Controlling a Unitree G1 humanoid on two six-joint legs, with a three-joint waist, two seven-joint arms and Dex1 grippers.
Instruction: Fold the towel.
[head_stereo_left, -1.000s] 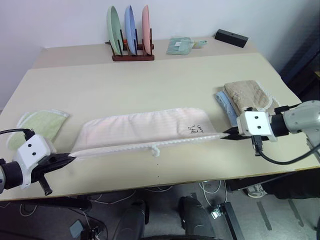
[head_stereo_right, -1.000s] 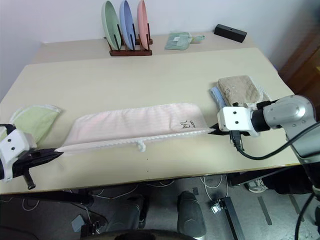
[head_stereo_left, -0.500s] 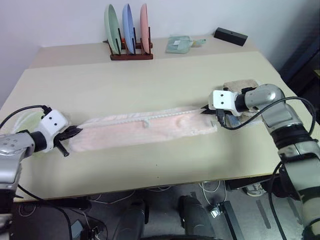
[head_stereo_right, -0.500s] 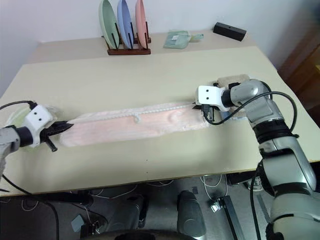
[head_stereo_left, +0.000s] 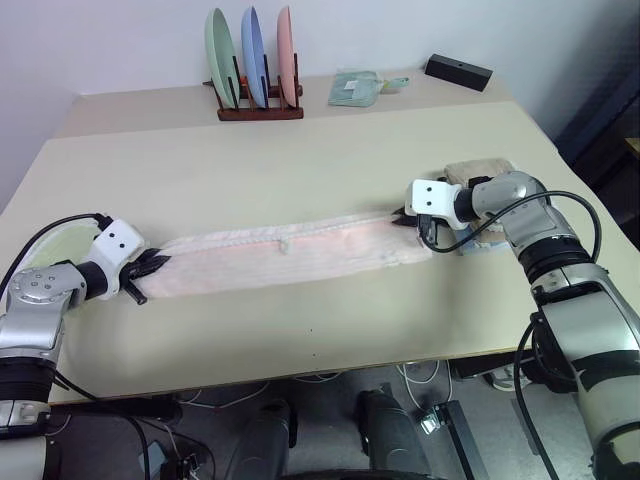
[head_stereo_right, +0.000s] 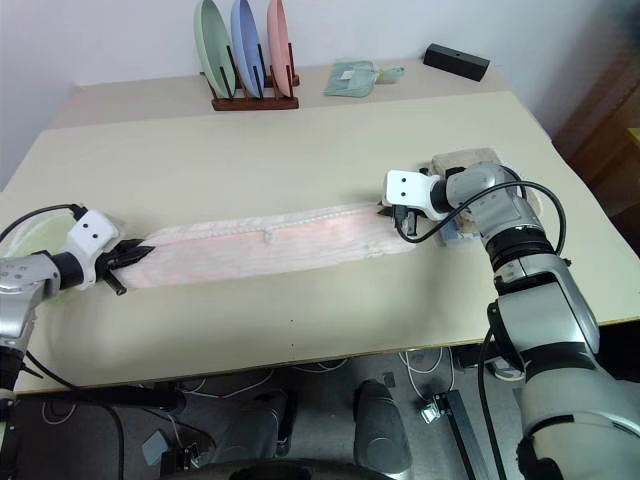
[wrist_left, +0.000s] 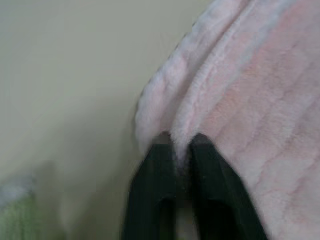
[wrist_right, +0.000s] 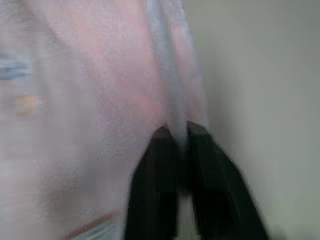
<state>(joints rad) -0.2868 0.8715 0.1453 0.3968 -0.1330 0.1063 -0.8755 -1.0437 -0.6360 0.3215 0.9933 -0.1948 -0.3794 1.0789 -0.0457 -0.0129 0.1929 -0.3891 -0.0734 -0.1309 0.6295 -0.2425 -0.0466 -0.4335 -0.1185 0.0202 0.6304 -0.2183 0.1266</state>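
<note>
The towel (head_stereo_left: 290, 258), pale pink and fluffy, lies flat on the table (head_stereo_left: 330, 160) as a long narrow strip folded lengthwise. Its white scalloped edge and small loop (head_stereo_left: 285, 243) run along the far side. At the strip's left end my left gripper (head_stereo_left: 158, 263) sits low on the table. The left wrist view shows its fingers (wrist_left: 155, 170) shut on a thin ridge of pink pile. My right gripper (head_stereo_left: 403, 217) is at the far right corner, and in its wrist view the fingertips (wrist_right: 200, 145) pinch the towel's edge the same way.
A light green towel (head_stereo_left: 45, 250) lies behind my left hand at the table's left edge. A beige towel on a blue one (head_stereo_left: 480, 170) sits just right of my right hand. A plate rack (head_stereo_left: 262, 112), a small green cloth (head_stereo_left: 355, 88) and a black box (head_stereo_left: 459, 72) stand at the back.
Both grippers carried the towel's near edge away from me and over onto its far edge, then lowered it. The towel went from wide and open to a narrow doubled strip.
</note>
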